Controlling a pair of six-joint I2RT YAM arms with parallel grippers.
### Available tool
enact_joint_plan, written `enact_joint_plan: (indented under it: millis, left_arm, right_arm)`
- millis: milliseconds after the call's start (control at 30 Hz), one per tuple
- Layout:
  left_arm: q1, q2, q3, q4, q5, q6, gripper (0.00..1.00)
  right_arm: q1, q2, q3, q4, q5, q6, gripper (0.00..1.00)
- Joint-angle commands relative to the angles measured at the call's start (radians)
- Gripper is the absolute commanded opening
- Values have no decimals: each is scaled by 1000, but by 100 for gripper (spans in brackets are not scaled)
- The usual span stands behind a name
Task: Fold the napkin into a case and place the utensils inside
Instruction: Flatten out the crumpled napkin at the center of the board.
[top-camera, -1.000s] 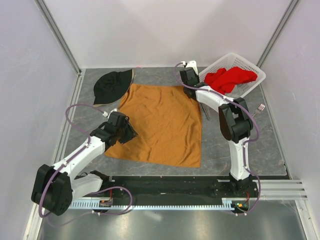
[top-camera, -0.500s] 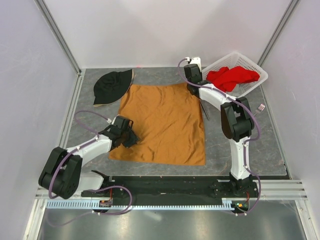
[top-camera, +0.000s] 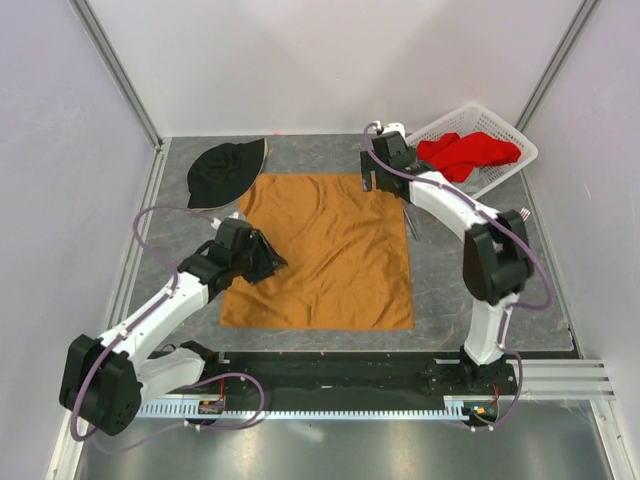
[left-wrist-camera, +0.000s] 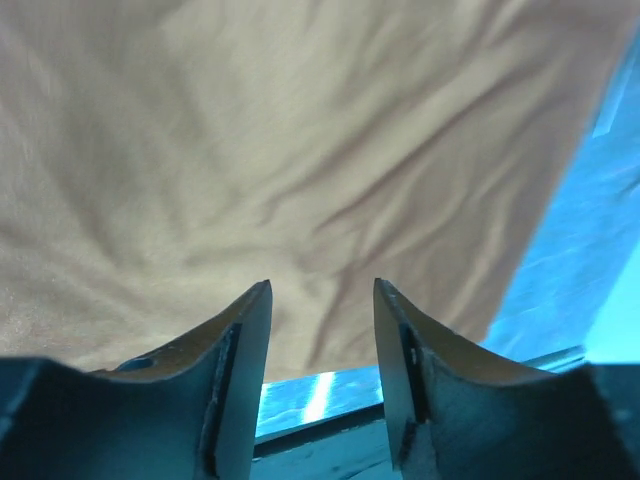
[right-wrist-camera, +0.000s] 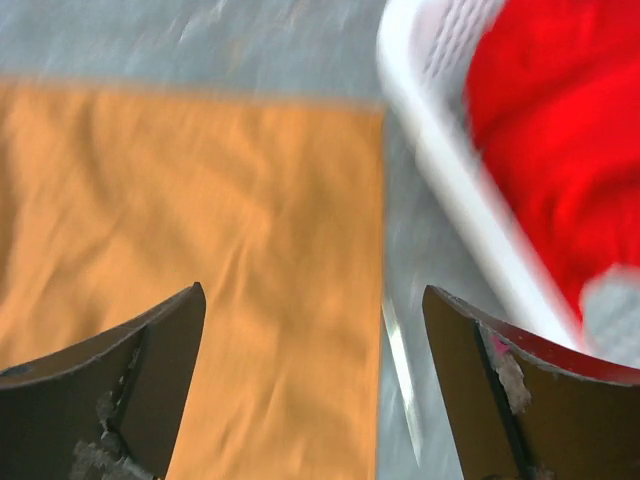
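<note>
Two wrist views settle what the overhead cannot. Left gripper (left-wrist-camera: 320, 300): jaws parted, nothing between, above the creased near-left part of the thin, shiny orange-brown square napkin (top-camera: 325, 250). Right gripper (right-wrist-camera: 312, 295): jaws wide, empty, over its far right corner. Only overhead do we see the napkin spread flat, unfolded. Slender grey metal knife-like piece (top-camera: 412, 222) lies just off its right edge, a blur at the wrist. Small silver fork (top-camera: 522, 213) is mostly hidden by the right arm (top-camera: 450, 205), which reaches far. Left arm (top-camera: 160, 310) low, outstretched.

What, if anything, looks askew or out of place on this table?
Little. The napkin lies flat but creased near the left gripper. The knife sits along its right edge; the fork lies apart, at the far right.
</note>
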Motion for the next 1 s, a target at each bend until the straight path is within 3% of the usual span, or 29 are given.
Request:
enact_joint_plan:
  millis: [0, 100, 233, 300, 367, 467, 600, 767, 867, 967]
  left_arm:
    - [6, -37, 85, -110, -135, 55, 54]
    - [12, 59, 116, -90, -107, 91, 52]
    - [12, 204, 136, -29, -40, 110, 47]
    - [12, 262, 122, 45, -4, 102, 46]
    - [9, 300, 96, 110, 20, 90, 46]
    - [3, 380, 94, 137, 51, 79, 45]
    - [-6, 465, 111, 177, 86, 70, 44]
    - [-29, 537, 162, 180, 95, 91, 43]
    - [-52, 476, 213, 94, -19, 114, 41]
    - [-60, 341, 213, 17, -107, 111, 46]
  right_arm:
    - [27, -263, -190, -132, -183, 154, 98]
    - [13, -369, -367, -135, -427, 159, 98]
    - [66, -468, -593, -116, -462, 179, 98]
    - [77, -517, -663, -67, -451, 199, 92]
    - [82, -534, -744, 4, -477, 233, 81]
    - [83, -526, -801, 55, -473, 265, 56]
    - [71, -488, -826, 52, -329, 288, 37]
    - [-24, -482, -870, 33, -224, 317, 32]
    - [-32, -530, -838, -35, -163, 268, 34]
    - [-30, -624, -800, -104, -152, 236, 47]
